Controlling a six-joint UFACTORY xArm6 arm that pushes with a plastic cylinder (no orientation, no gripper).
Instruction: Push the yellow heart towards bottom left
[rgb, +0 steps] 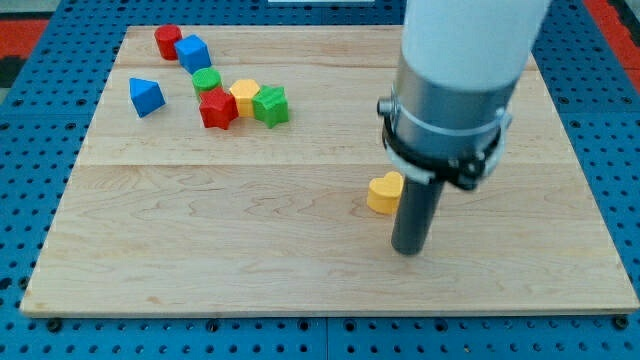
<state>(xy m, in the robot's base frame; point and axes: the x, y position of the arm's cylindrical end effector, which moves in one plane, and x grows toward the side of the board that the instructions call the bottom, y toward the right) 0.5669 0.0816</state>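
Note:
The yellow heart (384, 192) lies on the wooden board (250, 260), right of centre. My tip (408, 250) rests on the board just below and to the right of the heart, with the dark rod standing in front of the heart, a gap away from it. The rod and the arm's grey collar hide the heart's right edge.
A cluster sits at the view's top left: a red block (167, 41), a blue cube (192, 52), a green cylinder (206, 81), a blue triangular block (146, 96), a red star-like block (217, 108), a yellow block (244, 96), a green star-like block (270, 105).

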